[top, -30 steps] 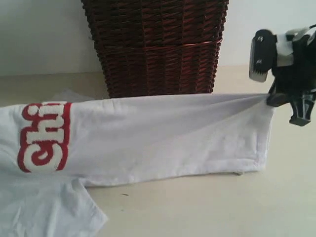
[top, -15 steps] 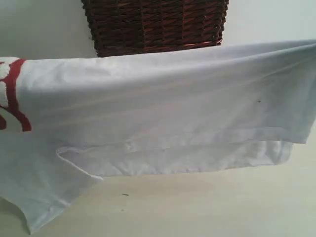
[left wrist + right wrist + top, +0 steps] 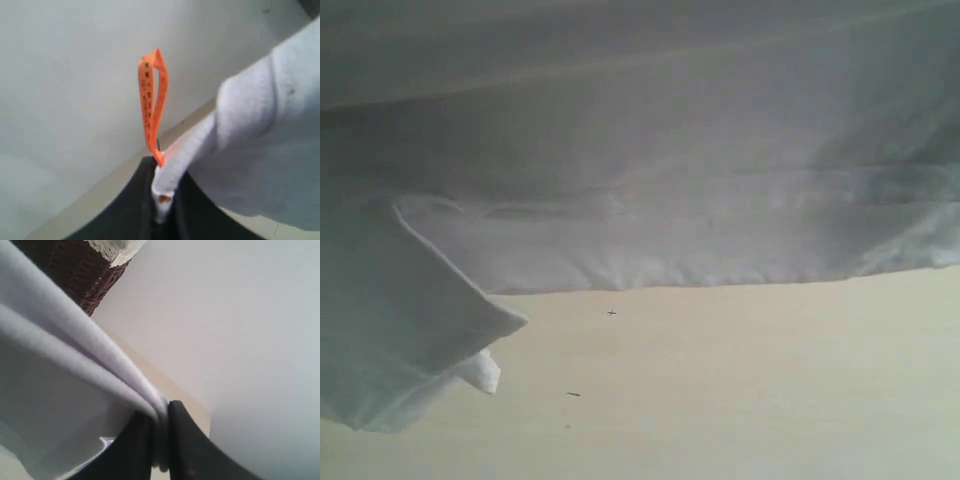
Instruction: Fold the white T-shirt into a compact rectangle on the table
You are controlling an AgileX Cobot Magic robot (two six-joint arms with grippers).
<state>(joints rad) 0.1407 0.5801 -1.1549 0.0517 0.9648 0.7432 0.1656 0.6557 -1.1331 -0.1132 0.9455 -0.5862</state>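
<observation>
The white T-shirt [image 3: 640,150] hangs stretched across the upper part of the exterior view, lifted above the table [image 3: 740,390], with a sleeve [image 3: 410,320] drooping at the left. Neither gripper shows in that view. In the left wrist view my left gripper [image 3: 162,200] is shut on the white T-shirt [image 3: 260,140] at the collar, where the orange neck tag [image 3: 151,100] sticks out. In the right wrist view my right gripper [image 3: 160,440] is shut on a bunched fold of the white T-shirt [image 3: 65,370].
The dark brown wicker basket [image 3: 75,270] with a white lace lining shows behind the cloth in the right wrist view. A pale wall [image 3: 240,315] stands behind the table. Small dark specks [image 3: 611,313] mark the table top.
The shirt has risen off the table and come much closer to the exterior camera, now covering the basket. The red lettering has left the view.
</observation>
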